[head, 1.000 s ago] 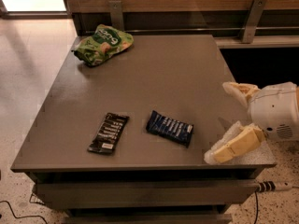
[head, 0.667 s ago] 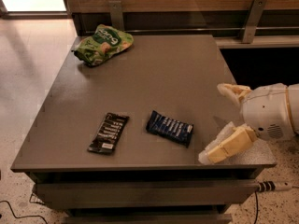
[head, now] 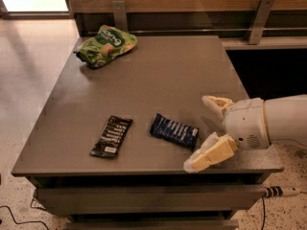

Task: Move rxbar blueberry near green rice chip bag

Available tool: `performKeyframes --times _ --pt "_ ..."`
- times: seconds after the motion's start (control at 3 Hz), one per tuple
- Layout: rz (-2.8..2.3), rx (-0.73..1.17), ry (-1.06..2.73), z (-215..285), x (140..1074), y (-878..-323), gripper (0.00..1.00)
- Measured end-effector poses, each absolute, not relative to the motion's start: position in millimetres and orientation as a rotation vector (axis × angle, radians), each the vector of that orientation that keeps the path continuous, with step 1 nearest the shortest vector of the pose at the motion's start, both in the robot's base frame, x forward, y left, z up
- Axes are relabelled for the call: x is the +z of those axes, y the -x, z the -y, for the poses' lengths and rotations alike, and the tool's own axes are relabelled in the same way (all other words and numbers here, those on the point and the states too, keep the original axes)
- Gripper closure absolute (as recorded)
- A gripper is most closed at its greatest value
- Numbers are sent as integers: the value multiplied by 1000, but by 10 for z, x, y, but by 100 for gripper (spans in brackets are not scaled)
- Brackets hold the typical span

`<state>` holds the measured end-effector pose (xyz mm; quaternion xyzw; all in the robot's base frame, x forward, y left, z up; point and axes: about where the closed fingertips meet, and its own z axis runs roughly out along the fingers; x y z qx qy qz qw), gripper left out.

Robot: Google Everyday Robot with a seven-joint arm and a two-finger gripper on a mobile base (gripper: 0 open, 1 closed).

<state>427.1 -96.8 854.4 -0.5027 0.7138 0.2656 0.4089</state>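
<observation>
The rxbar blueberry (head: pixel 174 131), a flat dark blue bar with white lettering, lies near the table's front edge, right of centre. The green rice chip bag (head: pixel 105 45) lies at the far left corner of the table. My gripper (head: pixel 201 131) is just right of the blue bar, low over the table, open, with one cream finger (head: pixel 217 104) behind and one finger (head: pixel 210 154) in front, holding nothing. The white arm reaches in from the right edge.
A black-wrapped bar (head: pixel 112 135) lies left of the blue bar near the front edge. The grey table (head: pixel 158 80) has a wooden wall with metal brackets behind it. A cable (head: pixel 280 191) hangs at the lower right. Tiled floor lies to the left.
My gripper has moved left, closer to the blue bar. The bars and the bag have not moved.
</observation>
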Motion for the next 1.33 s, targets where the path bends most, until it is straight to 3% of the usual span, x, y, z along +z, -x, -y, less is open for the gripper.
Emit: performKeyframes --times 1.33 --pt "-1750 763 1247 674 8182 -4385 0"
